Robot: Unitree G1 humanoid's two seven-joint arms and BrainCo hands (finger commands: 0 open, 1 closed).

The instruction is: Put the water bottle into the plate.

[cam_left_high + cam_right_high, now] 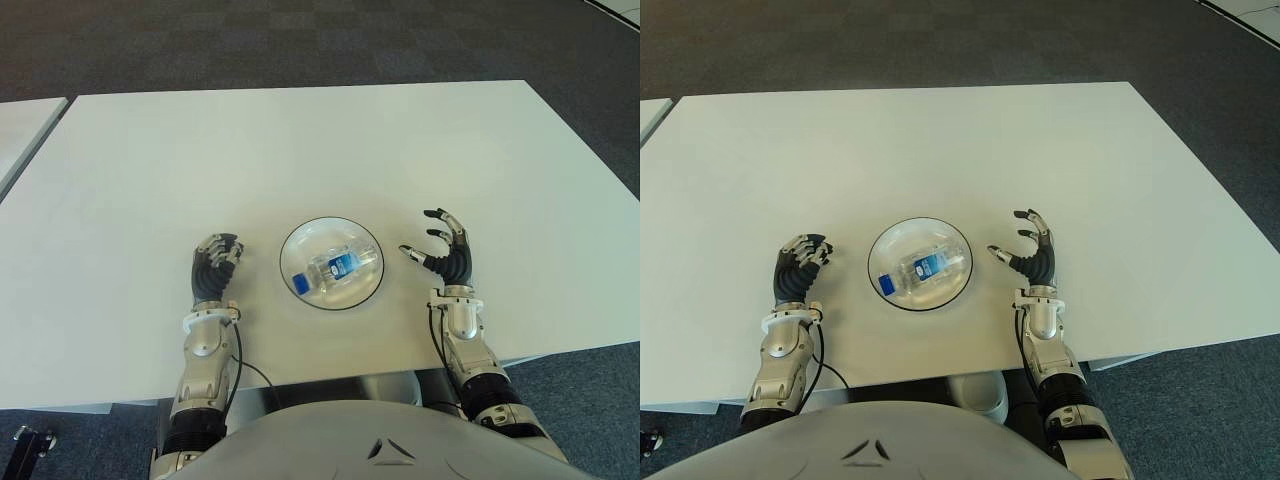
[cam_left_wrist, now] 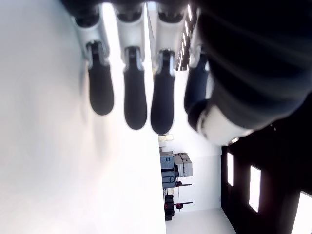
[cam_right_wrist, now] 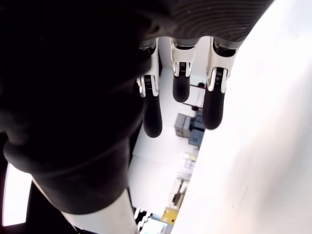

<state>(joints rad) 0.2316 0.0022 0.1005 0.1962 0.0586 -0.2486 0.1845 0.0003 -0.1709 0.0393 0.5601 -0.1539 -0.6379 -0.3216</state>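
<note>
A small clear water bottle [image 1: 334, 267] with a blue cap and blue label lies on its side inside the white plate [image 1: 303, 240], near the table's front edge. My right hand [image 1: 440, 249] is just right of the plate, fingers spread and holding nothing, a short gap from the rim. My left hand [image 1: 214, 264] shows left of the plate, fingers curled with nothing in them. In the right wrist view the fingers [image 3: 152, 112] hang extended over the table; in the left wrist view the fingers [image 2: 135, 100] curl down beside the table surface.
The white table [image 1: 300, 150] stretches wide behind the plate. A second white table's corner [image 1: 25, 120] sits at the far left. Dark carpet floor [image 1: 300, 40] lies beyond the far edge.
</note>
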